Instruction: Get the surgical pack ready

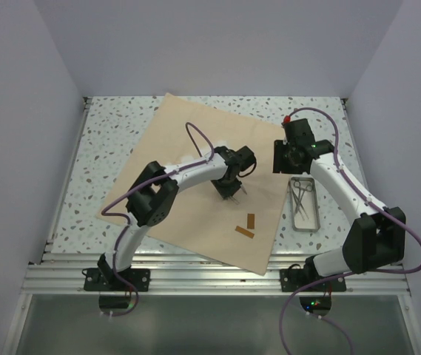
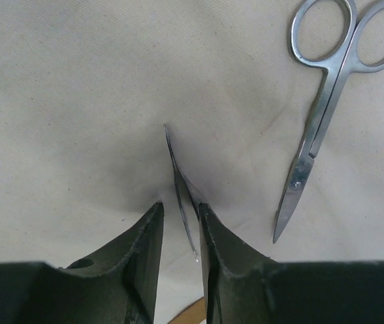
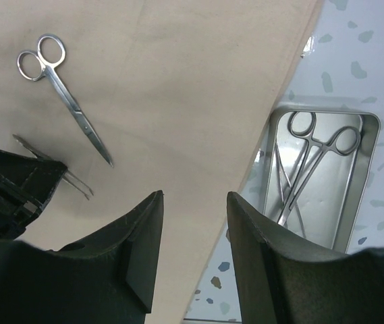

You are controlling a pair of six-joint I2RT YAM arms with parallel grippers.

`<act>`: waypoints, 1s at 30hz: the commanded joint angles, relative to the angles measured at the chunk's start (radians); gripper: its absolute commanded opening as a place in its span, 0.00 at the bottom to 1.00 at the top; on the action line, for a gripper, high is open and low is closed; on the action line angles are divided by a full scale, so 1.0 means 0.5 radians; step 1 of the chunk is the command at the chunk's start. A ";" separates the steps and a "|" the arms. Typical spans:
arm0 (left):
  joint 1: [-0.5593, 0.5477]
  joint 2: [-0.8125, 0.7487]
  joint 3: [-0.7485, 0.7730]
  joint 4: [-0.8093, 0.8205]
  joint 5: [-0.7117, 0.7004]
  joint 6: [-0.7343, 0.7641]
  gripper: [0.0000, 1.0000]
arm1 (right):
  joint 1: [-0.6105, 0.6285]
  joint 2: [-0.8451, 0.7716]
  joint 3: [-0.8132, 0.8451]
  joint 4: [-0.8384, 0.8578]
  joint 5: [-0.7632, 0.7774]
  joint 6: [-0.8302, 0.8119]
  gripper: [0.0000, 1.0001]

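The surgical pack lay unfolded as one wide tan sheet, flat on the speckled table and turned so a corner pointed away from you. Your left gripper sat low over the middle of that sheet, its fingers narrowly apart on either side of a pair of thin steel tweezers resting on the cloth. A sliver of fabric showed between one finger and the steel, so you could not tell whether the tweezers were actually pinched. Small scissors lay closed on the sheet just beside them. Your right gripper hung above the pack's right edge with its fingers apart and nothing between them, near the metal tray on the bare table, which held ring-handled instruments.
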 commanded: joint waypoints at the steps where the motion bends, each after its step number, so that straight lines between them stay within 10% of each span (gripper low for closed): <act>1: 0.006 0.032 0.058 -0.055 -0.012 -0.037 0.29 | -0.007 -0.070 0.011 0.060 -0.029 -0.027 0.47; 9: 0.012 -0.039 -0.003 -0.046 -0.040 0.064 0.00 | -0.007 -0.101 -0.011 0.060 -0.087 -0.030 0.47; 14: -0.019 -0.259 -0.107 0.100 -0.165 0.422 0.00 | -0.007 -0.080 -0.017 0.066 -0.201 -0.036 0.48; 21: 0.018 -0.983 -1.189 1.665 0.413 1.230 0.00 | -0.011 0.000 -0.060 0.189 -0.774 0.080 0.53; 30: 0.015 -1.171 -1.448 2.070 0.699 1.313 0.00 | 0.146 0.040 -0.143 0.489 -0.904 0.420 0.57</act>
